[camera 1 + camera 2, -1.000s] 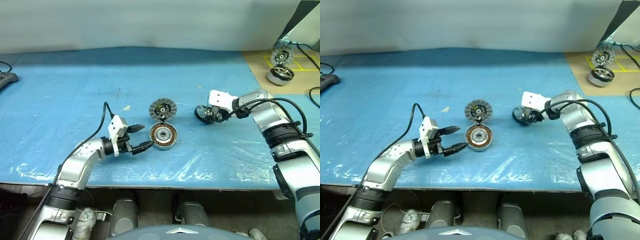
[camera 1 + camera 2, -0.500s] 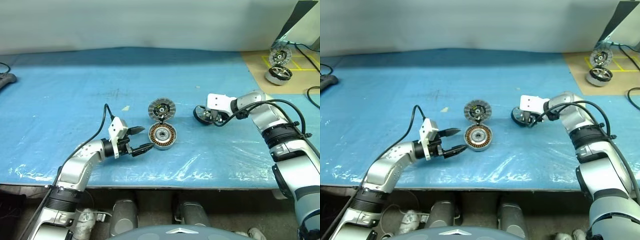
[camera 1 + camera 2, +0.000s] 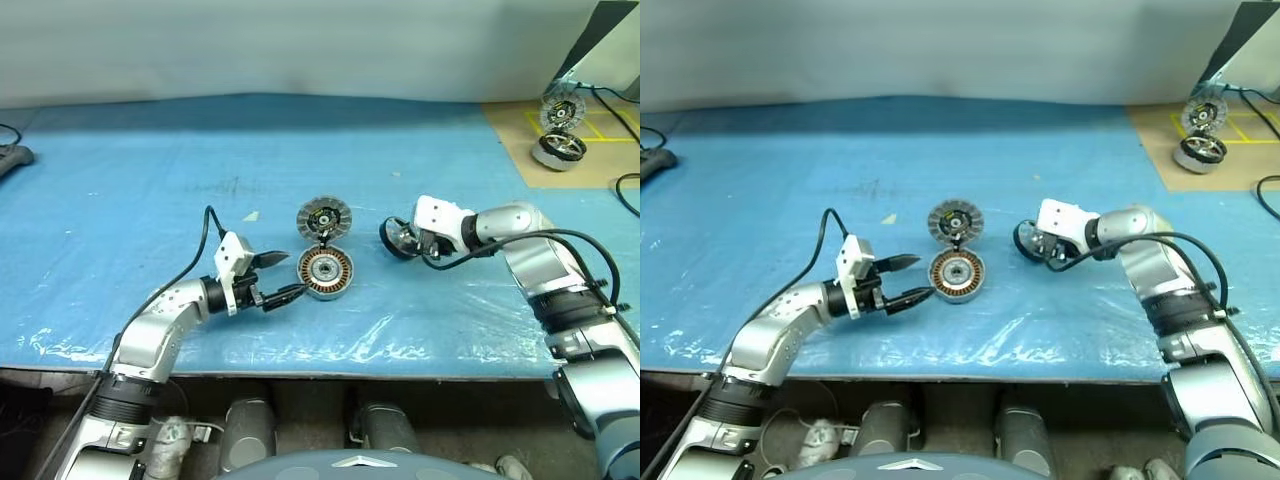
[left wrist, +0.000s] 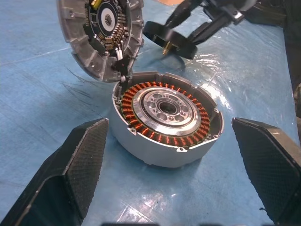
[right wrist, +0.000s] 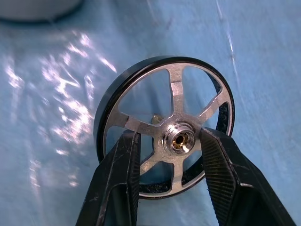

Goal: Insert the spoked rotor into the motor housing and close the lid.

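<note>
The motor housing [image 3: 325, 272] sits mid-table on the blue cover, its copper winding ring showing around a silver hub. Its hinged lid [image 3: 325, 217] stands open behind it, segmented face towards me. My left gripper [image 3: 293, 273] is open and level just left of the housing, one finger [image 4: 80, 160] on each side in the left wrist view. The spoked rotor [image 5: 176, 89] hangs tilted a little above the cover, right of the housing. My right gripper [image 5: 175, 140] is shut on it, its fingers pinching the central hub. The left eye view also shows the rotor [image 3: 395, 238].
A second hinged motor [image 3: 560, 150] with its raised disc [image 3: 560, 112] stands on a tan board at the far right. A small pale scrap [image 3: 252, 215] lies left of the lid. A dark object [image 3: 12, 156] rests at the left edge. The table's front edge [image 3: 300, 372] runs close below the arms.
My right gripper has carried the rotor leftwards and nearer, closing on the housing, and has tilted a little. The left gripper, housing and lid have not moved.
</note>
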`<state>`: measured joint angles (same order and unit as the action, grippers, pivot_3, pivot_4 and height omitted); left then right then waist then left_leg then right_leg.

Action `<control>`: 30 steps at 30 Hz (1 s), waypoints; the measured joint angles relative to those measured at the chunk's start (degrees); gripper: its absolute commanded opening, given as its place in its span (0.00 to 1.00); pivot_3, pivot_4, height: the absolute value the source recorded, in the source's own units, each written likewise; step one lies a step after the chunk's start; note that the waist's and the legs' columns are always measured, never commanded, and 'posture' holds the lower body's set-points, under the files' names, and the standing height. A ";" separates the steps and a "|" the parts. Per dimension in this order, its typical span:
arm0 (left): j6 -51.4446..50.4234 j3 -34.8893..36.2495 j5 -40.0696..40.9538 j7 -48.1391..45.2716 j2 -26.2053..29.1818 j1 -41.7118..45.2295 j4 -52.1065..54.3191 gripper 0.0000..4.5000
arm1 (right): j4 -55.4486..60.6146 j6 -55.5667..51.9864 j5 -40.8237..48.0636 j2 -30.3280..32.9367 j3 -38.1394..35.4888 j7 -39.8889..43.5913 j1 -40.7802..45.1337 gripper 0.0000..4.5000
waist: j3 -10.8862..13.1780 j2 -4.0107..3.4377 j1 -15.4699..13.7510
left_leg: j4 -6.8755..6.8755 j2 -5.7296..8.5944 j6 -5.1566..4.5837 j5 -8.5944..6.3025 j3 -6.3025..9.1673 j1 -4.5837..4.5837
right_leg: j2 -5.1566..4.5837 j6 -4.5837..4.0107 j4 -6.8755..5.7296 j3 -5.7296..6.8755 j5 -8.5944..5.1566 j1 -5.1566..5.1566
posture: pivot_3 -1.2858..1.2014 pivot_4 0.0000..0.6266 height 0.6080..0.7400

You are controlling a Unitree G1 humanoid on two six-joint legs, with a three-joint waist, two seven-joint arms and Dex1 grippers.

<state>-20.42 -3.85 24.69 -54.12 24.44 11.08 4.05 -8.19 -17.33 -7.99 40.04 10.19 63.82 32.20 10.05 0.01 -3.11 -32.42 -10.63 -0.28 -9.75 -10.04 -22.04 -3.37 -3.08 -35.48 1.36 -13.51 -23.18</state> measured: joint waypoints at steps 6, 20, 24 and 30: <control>-0.83 1.38 1.01 -0.01 1.62 0.05 1.34 1.00 | 19.55 -15.71 9.42 -3.94 -5.34 -4.33 -9.63 0.35 | 0.01 -0.02 -0.04 | 0.14 0.00 0.07 -0.03 -0.01 0.01 | 0.01 0.00 0.09 0.00 -0.01 -0.05 | 0.52 0.24 1.00; -1.52 0.82 1.03 -0.90 2.68 -0.32 3.07 1.00 | 30.07 -28.99 21.54 -10.89 -2.85 -11.73 -9.98 0.35 | 0.01 -0.03 0.02 | 0.25 0.05 0.16 -0.02 -0.01 0.02 | -0.01 0.02 0.23 -0.02 -0.01 -0.03 | 0.52 0.24 1.00; -1.90 0.82 1.04 -0.83 2.69 -0.59 3.62 1.00 | 28.88 -27.24 20.55 -7.76 -0.31 -11.76 -9.06 0.35 | 0.02 -0.03 0.00 | 0.28 0.06 0.20 -0.01 -0.01 0.01 | -0.01 0.02 0.28 -0.02 -0.01 -0.02 | 0.52 0.24 1.00; -2.09 0.82 1.04 -0.48 2.56 -0.75 3.64 1.00 | 28.64 -25.66 20.43 -5.27 1.25 -11.11 -8.38 0.35 | 0.01 -0.03 -0.03 | 0.28 0.06 0.20 -0.01 -0.01 0.01 | 0.00 0.02 0.28 -0.02 0.00 -0.02 | 0.52 0.24 1.00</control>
<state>-22.51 -3.03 25.72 -54.60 27.00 10.34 7.69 20.45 -42.99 12.44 34.77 11.44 52.71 23.82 10.07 -0.02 -3.14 -32.15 -10.57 -0.09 -9.76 -10.06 -22.03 -3.37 -3.06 -35.20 1.34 -13.51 -23.20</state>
